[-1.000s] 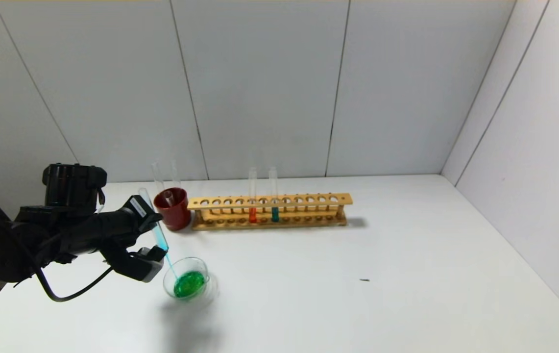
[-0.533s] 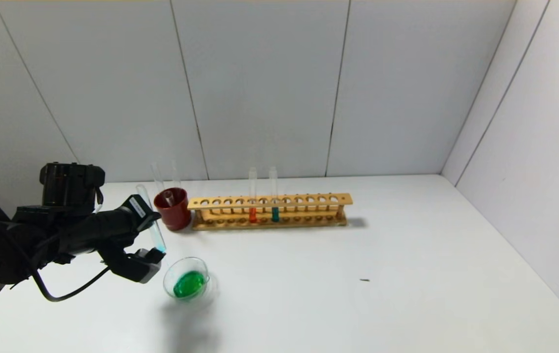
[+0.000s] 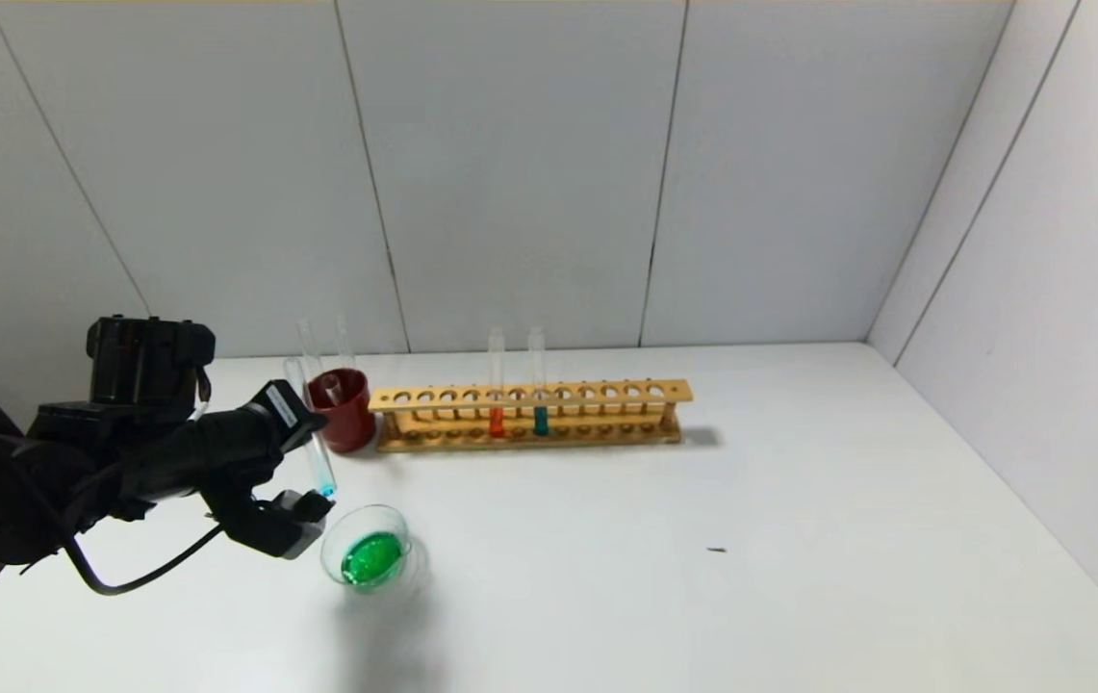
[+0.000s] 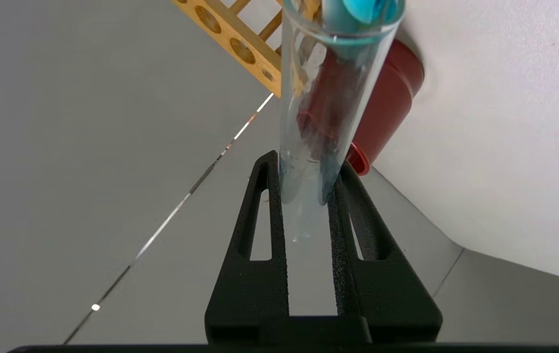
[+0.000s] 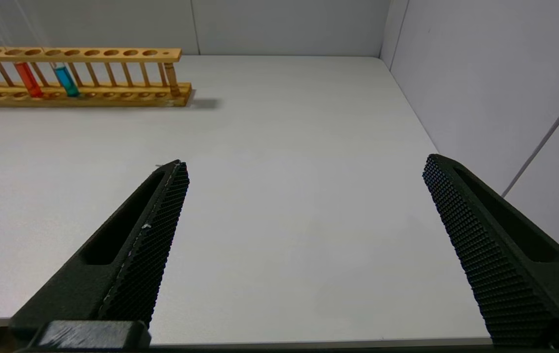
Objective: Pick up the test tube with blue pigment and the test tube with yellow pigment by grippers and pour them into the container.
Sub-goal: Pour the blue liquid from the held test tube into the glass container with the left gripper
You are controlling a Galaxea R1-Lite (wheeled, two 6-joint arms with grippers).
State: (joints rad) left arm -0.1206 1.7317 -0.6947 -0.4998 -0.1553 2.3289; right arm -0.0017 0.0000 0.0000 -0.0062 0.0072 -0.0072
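- While clamped on a nearly drained blue-tinged test tube, the left tool hangs at lower left, beside the container.
- Right tool gapes wide, holding nothing.

From the wrist, the slim clear glass tube with a little blue liquid runs off the picture's edge, its open mouth partly cut away. It half hides the dark red cup near the desk's far left corner. The long wooden tube rack is cropped in the right wrist view.
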